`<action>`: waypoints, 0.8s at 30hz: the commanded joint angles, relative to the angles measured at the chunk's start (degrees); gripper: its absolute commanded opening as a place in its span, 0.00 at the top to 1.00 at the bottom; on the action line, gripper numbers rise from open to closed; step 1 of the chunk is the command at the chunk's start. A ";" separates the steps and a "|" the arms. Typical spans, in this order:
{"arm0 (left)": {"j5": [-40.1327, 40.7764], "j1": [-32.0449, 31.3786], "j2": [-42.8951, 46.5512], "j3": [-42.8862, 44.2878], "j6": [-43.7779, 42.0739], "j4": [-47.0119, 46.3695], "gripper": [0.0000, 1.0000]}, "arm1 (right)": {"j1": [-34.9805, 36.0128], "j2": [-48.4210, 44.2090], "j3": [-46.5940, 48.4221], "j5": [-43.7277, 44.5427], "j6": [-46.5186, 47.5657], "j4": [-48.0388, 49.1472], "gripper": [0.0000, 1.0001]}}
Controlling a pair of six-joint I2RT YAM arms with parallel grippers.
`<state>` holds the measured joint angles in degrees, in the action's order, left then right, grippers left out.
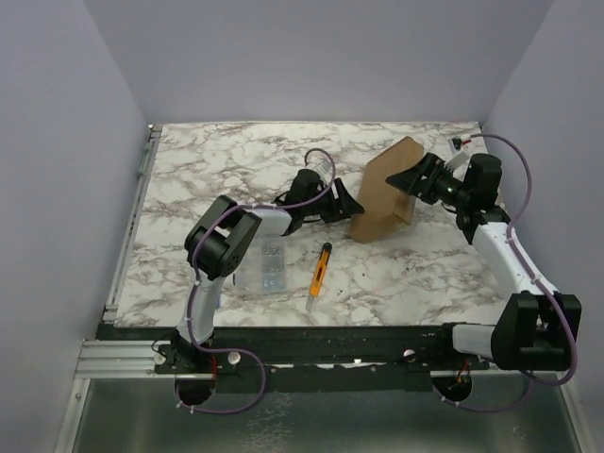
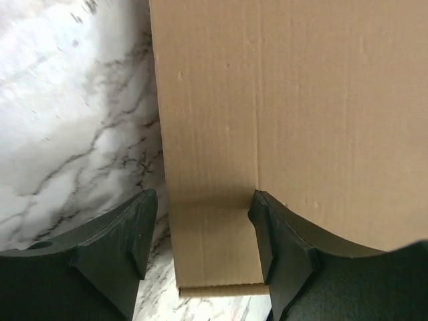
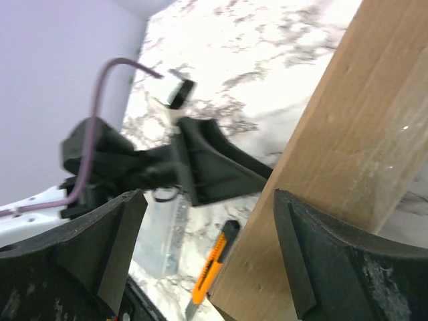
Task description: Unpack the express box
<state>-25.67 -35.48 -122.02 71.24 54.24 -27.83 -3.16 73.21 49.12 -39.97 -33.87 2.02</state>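
The express box [image 1: 387, 189] is a plain brown cardboard mailer, tipped up on one long edge at the middle right of the table. My left gripper [image 1: 351, 203] is at its left side. In the left wrist view the open gripper [image 2: 202, 231] straddles a narrow cardboard panel of the box [image 2: 281, 100]; the right finger [image 2: 267, 231] touches it and the left finger stands a little apart. My right gripper [image 1: 401, 179] is at the box's upper right side. In the right wrist view it [image 3: 207, 251] is wide open, with the box [image 3: 348, 154] against its right finger.
An orange utility knife [image 1: 321, 269] lies in front of the box, also seen in the right wrist view [image 3: 212, 271]. A clear organizer case [image 1: 262, 269] lies by the left arm near the front edge. Walls close in the table's left, back and right.
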 commanded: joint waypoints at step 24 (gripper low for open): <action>-1.65 -0.62 12.06 -5.29 -6.63 7.18 0.10 | 7.10 -0.15 16.52 3.67 6.90 -22.58 0.10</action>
<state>-25.82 -37.08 -116.46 66.52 51.22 -23.53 3.44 74.78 61.01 -39.18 -31.53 -12.64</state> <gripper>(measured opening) 0.892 0.890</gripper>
